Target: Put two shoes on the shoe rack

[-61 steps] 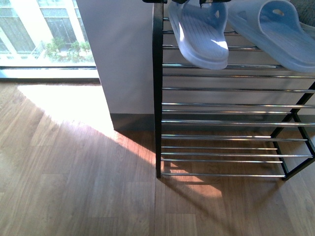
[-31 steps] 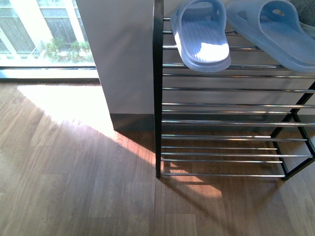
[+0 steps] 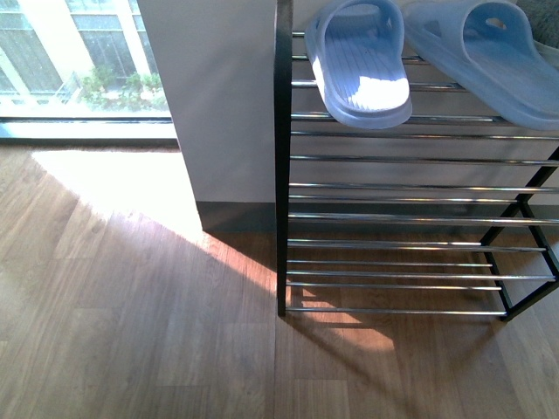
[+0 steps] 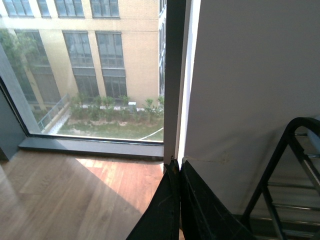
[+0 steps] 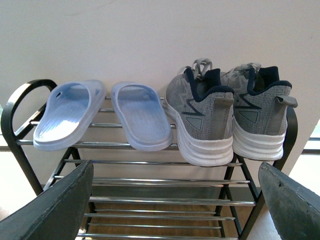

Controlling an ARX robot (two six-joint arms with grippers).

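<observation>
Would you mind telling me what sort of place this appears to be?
Probably a home or flat entryway: a shoe rack bearing slide sandals and sneakers, a wood floor, and a floor-length window.

Daylight from the window throws a blown-out patch on the wooden floor and a glare spot on one sandal, while the rack casts long shadows.
</observation>
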